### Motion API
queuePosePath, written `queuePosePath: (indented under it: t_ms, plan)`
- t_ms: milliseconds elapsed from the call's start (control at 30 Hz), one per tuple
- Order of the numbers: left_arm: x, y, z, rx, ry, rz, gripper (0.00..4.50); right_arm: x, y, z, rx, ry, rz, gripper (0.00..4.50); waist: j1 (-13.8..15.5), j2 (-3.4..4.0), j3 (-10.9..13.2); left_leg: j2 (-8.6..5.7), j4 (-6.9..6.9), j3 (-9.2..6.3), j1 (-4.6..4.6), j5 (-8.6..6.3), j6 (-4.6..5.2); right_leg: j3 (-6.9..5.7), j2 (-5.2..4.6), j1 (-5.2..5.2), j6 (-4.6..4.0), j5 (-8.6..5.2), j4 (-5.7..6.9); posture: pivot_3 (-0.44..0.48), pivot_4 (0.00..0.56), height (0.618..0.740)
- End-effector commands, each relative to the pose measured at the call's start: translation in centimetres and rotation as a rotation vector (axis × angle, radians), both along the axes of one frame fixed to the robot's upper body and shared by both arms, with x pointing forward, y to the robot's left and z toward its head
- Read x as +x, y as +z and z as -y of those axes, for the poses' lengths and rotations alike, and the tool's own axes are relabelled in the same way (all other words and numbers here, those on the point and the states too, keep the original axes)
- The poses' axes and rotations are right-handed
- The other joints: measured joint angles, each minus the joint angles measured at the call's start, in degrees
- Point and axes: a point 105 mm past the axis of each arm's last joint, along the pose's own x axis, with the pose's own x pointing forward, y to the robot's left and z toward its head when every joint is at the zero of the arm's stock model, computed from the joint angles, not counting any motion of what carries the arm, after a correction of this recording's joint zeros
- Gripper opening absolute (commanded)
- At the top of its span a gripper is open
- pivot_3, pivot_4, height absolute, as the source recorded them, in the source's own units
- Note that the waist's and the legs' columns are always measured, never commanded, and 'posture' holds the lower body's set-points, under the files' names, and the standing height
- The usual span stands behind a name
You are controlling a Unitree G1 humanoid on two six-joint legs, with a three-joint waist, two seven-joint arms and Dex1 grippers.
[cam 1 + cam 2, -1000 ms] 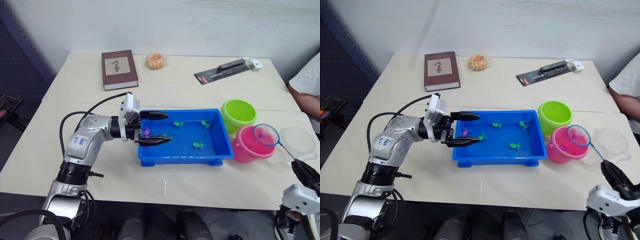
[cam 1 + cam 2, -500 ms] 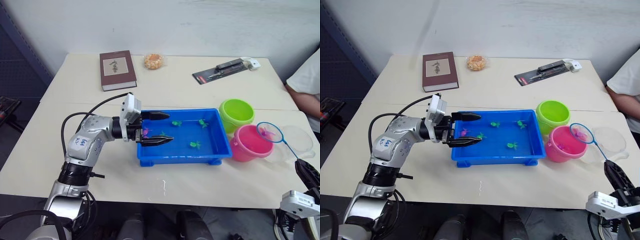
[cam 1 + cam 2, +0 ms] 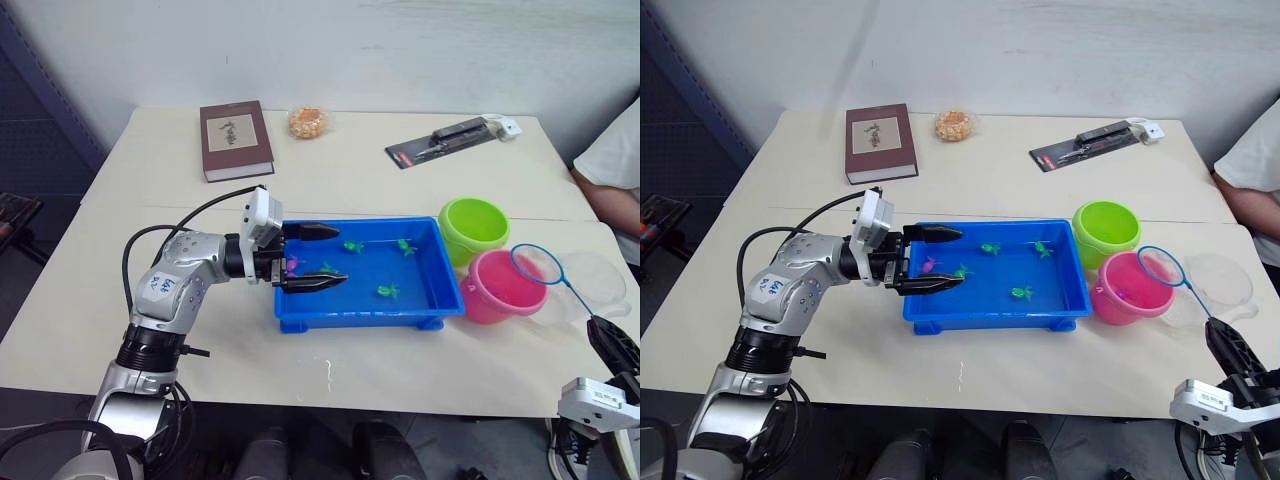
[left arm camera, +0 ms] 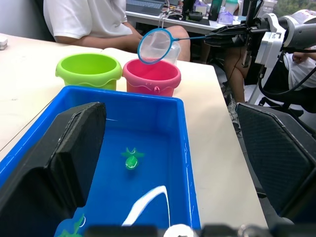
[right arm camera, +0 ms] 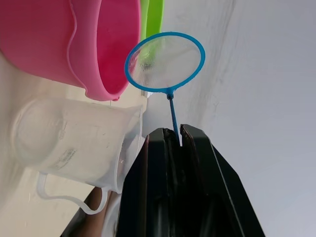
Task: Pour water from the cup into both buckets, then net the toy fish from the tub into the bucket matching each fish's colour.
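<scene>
The blue tub sits mid-table with several green toy fish and a pink one in it. My left gripper is open at the tub's left end, both fingers held higher than its walls, with the pink fish seen between them. Right of the tub stand the green bucket and the pink bucket. My right gripper is shut on the handle of a blue net. Its empty hoop hangs over the pink bucket's right rim. The clear cup stands beside that bucket.
A brown book, a snack bag and a packaged tool lie at the table's far side. A person in a white shirt sits at the right edge.
The pink fish that lay in the net half a second ago is gone from it. The hoop is empty and has hardly moved. The left arm has stayed put.
</scene>
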Motion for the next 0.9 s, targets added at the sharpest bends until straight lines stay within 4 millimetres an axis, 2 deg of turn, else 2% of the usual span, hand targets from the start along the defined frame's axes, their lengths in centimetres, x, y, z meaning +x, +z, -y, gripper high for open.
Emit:
queuePosePath:
  t_ms: [33, 200, 333, 400, 533, 667, 800, 900]
  plan:
    - [-0.2, 0.5, -0.9, -0.005, 0.025, 0.042, 4.49, 1.1, 4.2, -1.8, 0.263, 0.121, 0.113, 0.00, -0.4, 0.01, 0.0, 0.01, 0.00, 0.06, 0.03, 0.00, 0.00, 0.00, 0.00, 0.01, 0.00, 0.00, 0.02, 0.000, 0.150, 0.738]
    - [0.0, 0.2, -3.4, 0.021, 0.093, 0.045, 4.49, 2.8, 6.3, -4.7, 0.638, 0.323, -0.020, 0.00, -1.3, 0.00, 0.0, 0.16, -0.07, 0.04, 0.39, 0.00, 0.00, 0.01, 0.04, 0.34, 0.00, 0.00, 0.02, 0.000, 0.150, 0.738]
    - [0.1, -0.1, -5.9, 0.062, 0.181, 0.067, 4.49, 3.8, 5.8, -10.0, 1.003, 0.517, -0.405, 0.00, -1.3, 0.00, 0.0, 0.30, -0.07, 0.01, 0.45, -0.01, 0.00, 0.00, -0.05, 0.41, 0.00, 0.00, 0.10, 0.000, 0.150, 0.738]
    - [0.2, -0.2, -7.2, 0.081, 0.236, 0.083, 4.49, 4.5, 5.3, -12.1, 1.081, 0.551, -0.547, 0.00, -1.3, -0.03, 0.0, 0.39, -0.05, -0.07, 0.46, -0.01, -0.01, -0.03, -0.13, 0.47, -0.01, 0.01, 0.10, 0.000, 0.150, 0.738]
    - [0.0, -0.3, -9.4, 0.121, 0.314, 0.081, 4.49, 6.9, 3.8, -15.2, 1.111, 0.524, -0.714, 0.00, -1.2, -0.11, 0.1, 0.38, -0.04, -0.15, 0.43, -0.03, -0.03, -0.09, -0.20, 0.45, -0.03, 0.01, -0.07, 0.000, 0.150, 0.738]
    - [-0.6, -0.7, -10.9, 0.166, 0.337, 0.060, 4.49, 8.5, 3.1, -17.6, 1.106, 0.513, -0.767, 0.00, -1.0, -0.10, 0.1, 0.34, -0.05, -0.22, 0.21, -0.02, -0.06, -0.16, -0.26, 0.20, -0.07, -0.01, -0.07, 0.000, 0.150, 0.738]
    - [-1.0, -0.9, -11.7, 0.202, 0.346, 0.044, 4.49, 10.1, 1.4, -19.7, 1.019, 0.473, -0.812, 0.00, -1.0, -0.10, 0.1, 0.32, 0.07, -0.27, -0.18, -0.01, -0.09, -0.20, -0.29, -0.07, -0.10, 0.02, 0.01, 0.000, 0.150, 0.738]
    - [-1.4, -1.2, -11.6, 0.227, 0.328, 0.038, 4.49, 10.9, 0.3, -20.4, 0.937, 0.454, -0.831, 0.00, -1.0, -0.10, 0.1, 0.31, 0.05, -0.28, -0.23, -0.01, -0.08, -0.24, -0.30, -0.08, -0.10, 0.02, 0.02, 0.000, 0.150, 0.738]
